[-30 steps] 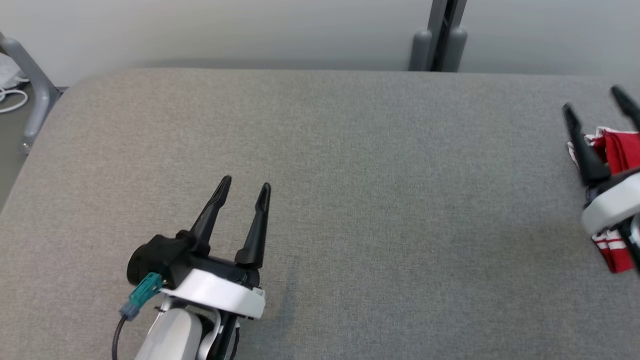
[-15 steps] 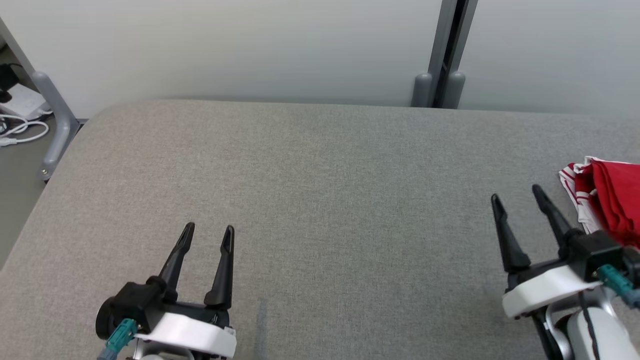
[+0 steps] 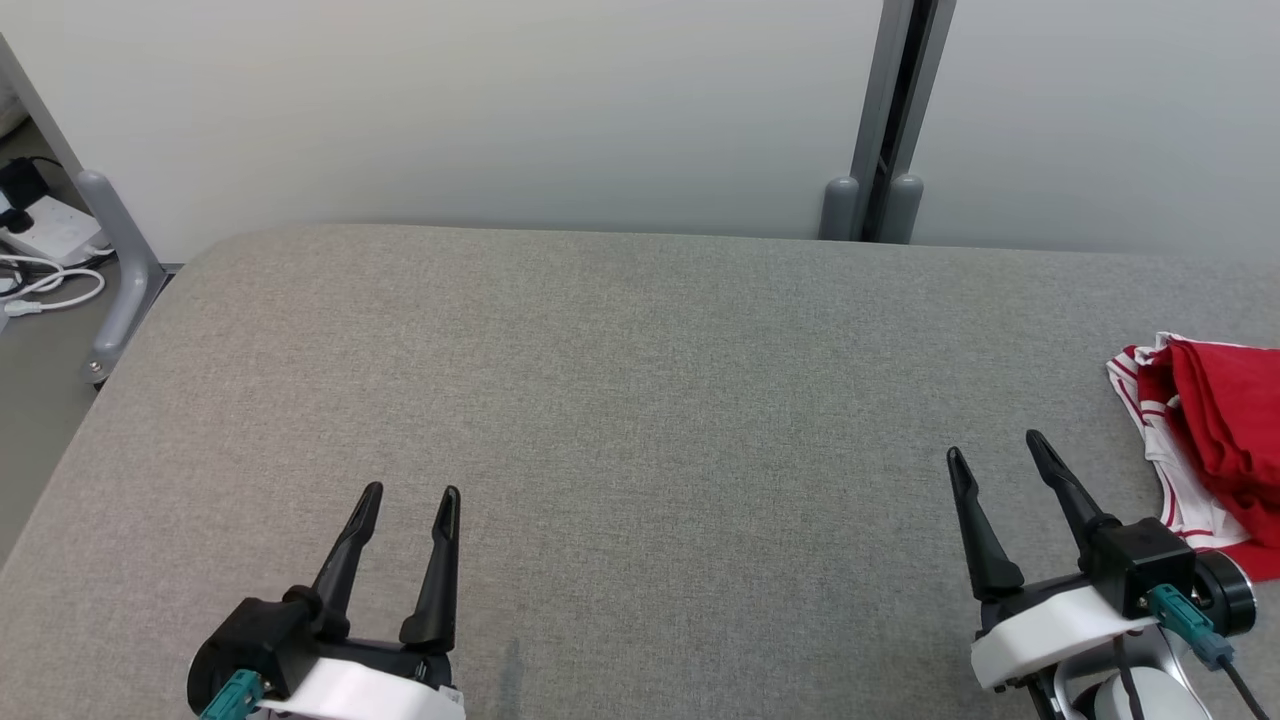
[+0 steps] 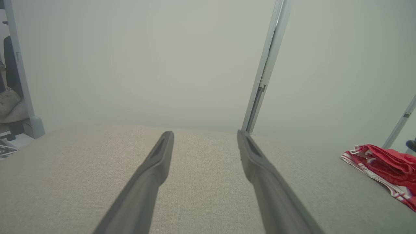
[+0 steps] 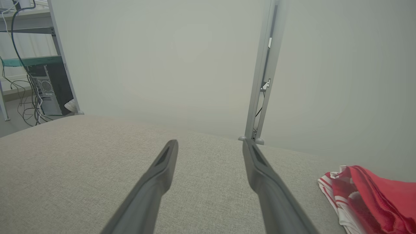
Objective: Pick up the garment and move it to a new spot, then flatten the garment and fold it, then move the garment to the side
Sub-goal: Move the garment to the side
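Observation:
The garment (image 3: 1215, 430) is a folded red piece with red-and-white striped edges, lying at the table's far right edge; it also shows as the garment (image 4: 385, 167) and the garment (image 5: 367, 198) in the wrist views. My right gripper (image 3: 997, 446) hangs open above the table, just left of the garment and apart from it, holding nothing. Over the front left of the table, my left gripper (image 3: 411, 491) is open and empty too, far from the cloth.
The grey fabric table (image 3: 620, 400) spreads wide between the two grippers. A pale wall with a grey vertical post (image 3: 885, 120) stands behind it. Cables and a power strip (image 3: 40, 235) lie on the floor at the far left, beside a grey frame leg (image 3: 115, 270).
The head camera has tilted up, so the picture shifted. The right gripper drew back from over the garment towards the front; both arms now sit lower in the picture, jaws still open.

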